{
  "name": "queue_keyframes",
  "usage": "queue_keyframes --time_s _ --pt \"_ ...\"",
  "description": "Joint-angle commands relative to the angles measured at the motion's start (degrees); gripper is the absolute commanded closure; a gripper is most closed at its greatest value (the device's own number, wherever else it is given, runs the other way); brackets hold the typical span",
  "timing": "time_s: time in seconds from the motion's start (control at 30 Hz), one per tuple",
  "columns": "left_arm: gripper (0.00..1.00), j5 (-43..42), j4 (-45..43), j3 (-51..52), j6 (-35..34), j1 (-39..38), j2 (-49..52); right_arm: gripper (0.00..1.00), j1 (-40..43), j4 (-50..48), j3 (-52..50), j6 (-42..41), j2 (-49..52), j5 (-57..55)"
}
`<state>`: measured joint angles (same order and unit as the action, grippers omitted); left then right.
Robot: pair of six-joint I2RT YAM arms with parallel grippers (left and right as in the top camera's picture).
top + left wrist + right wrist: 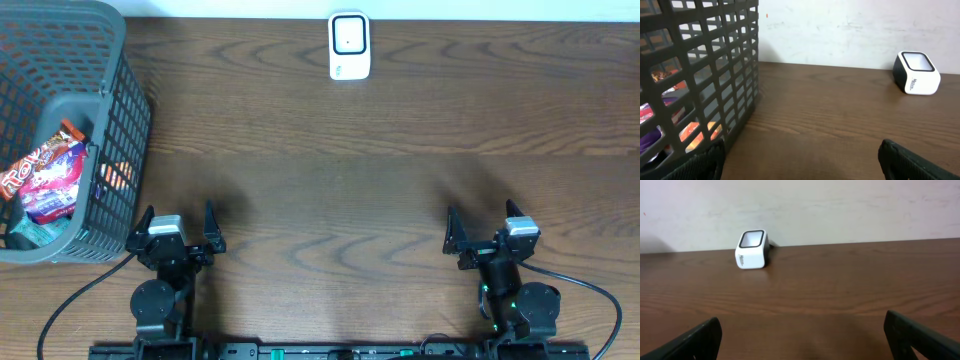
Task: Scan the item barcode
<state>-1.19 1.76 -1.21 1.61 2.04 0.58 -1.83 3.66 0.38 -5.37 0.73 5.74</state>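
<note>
Brown tabletop (330, 180) stretches between corner basket (125, 110), far-edge scanner (349, 45) and both arms' wide-apart jaws.

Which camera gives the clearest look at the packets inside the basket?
Overhead: it looks down into the open basket, so the packets show unobstructed. Left wrist shows only coloured bits through the mesh; right wrist shows none of them.

Bright, even light; faint soft shadows; pics mostly sharp.

Wooden table (350, 170) with basket (128, 130), scanner (349, 45)
</note>
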Motion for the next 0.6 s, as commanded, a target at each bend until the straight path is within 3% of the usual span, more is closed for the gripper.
queue_keyframes --time_s 0.0,0.3,0.47,0.57 --pt "0.02 0.33 2.27 0.98 0.94 0.02 -0.35 0.01 -0.02 0.22 -0.07 0.76 -0.09 -0.07" --pt "0.02 -1.27 1.11 0.98 -0.7 0.02 -0.35 0.01 -0.02 0.22 -0.07 0.76 -0.09 -0.07" --pt "0.02 -20.7 0.22 0.98 -12.02 0.0 -0.35 0.01 -0.02 0.22 -0.07 0.76 -0.09 -0.04" --pt "0.02 -27.63 -2.01 0.96 -13.33 0.0 -0.35 0.01 -0.02 0.24 -0.07 0.76 -0.09 -0.04"
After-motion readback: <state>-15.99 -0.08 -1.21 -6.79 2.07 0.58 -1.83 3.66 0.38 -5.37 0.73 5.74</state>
